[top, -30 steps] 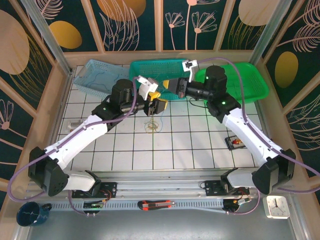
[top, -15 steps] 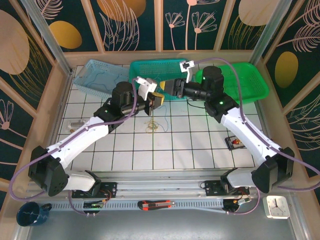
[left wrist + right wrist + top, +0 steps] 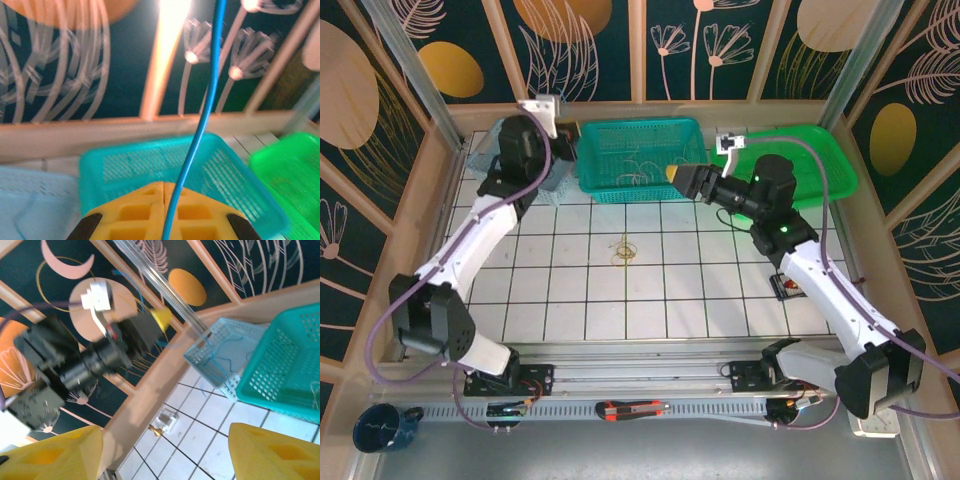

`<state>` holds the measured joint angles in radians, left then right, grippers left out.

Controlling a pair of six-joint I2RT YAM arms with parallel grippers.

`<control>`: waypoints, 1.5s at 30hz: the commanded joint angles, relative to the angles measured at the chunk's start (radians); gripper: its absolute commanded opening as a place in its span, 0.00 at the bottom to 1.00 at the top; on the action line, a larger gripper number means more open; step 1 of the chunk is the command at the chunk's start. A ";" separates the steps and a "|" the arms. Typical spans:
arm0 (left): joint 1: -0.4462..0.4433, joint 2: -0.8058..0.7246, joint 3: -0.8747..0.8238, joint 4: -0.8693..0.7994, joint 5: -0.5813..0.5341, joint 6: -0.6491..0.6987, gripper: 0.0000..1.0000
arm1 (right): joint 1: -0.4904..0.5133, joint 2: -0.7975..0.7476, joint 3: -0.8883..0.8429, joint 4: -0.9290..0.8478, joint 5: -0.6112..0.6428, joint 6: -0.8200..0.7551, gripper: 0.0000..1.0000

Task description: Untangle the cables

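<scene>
White-tiled table [image 3: 720, 290], far-left corner: left gripper [image 3: 164, 186] clamped tight on a blue cable [image 3: 200, 125], raised near the pale blue basket [image 3: 35, 195], probably for dropping. Right gripper [image 3: 682, 178] gapes, empty. Other cables [image 3: 625, 248] lie mid-table.

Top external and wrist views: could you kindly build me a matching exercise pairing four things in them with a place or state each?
Things:
1. thin blue cable
2. teal plastic mesh basket
3. bright green plastic tray
4. right gripper

Places or states:
A. yellow fingers wide apart, nothing between them
B. far right in the top view
C. pinched in the shut left gripper
D. far middle in the top view

Pairs: 1-C, 2-D, 3-B, 4-A
</scene>
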<state>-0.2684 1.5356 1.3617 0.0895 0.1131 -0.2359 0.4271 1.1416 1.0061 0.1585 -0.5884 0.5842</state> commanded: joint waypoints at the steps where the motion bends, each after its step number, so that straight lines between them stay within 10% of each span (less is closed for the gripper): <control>1: 0.079 0.090 0.116 -0.035 -0.073 0.053 0.00 | 0.012 -0.029 -0.057 0.018 0.041 0.005 0.67; 17: 0.244 0.595 0.562 -0.127 -0.152 -0.002 0.00 | 0.047 0.003 -0.168 -0.032 0.088 -0.032 0.67; 23: 0.282 0.653 0.472 -0.072 -0.122 -0.112 0.00 | 0.059 0.042 -0.164 -0.051 0.104 -0.063 0.67; 25: 0.302 0.642 0.422 -0.045 -0.111 -0.160 0.17 | 0.067 0.056 -0.159 -0.065 0.121 -0.083 0.67; 27: 0.325 0.610 0.363 -0.015 -0.102 -0.214 0.65 | 0.079 0.071 -0.151 -0.085 0.151 -0.113 0.67; 30: 0.346 0.541 0.301 0.013 -0.075 -0.255 0.99 | 0.097 0.092 -0.144 -0.112 0.197 -0.145 0.67; 45: 0.322 0.188 -0.002 0.021 0.291 -0.347 0.99 | 0.243 0.251 -0.134 -0.141 0.389 -0.194 0.66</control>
<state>0.0719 1.7683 1.4803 0.0864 0.2775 -0.5335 0.6460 1.3415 0.8478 0.0437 -0.2573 0.4259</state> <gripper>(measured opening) 0.988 0.661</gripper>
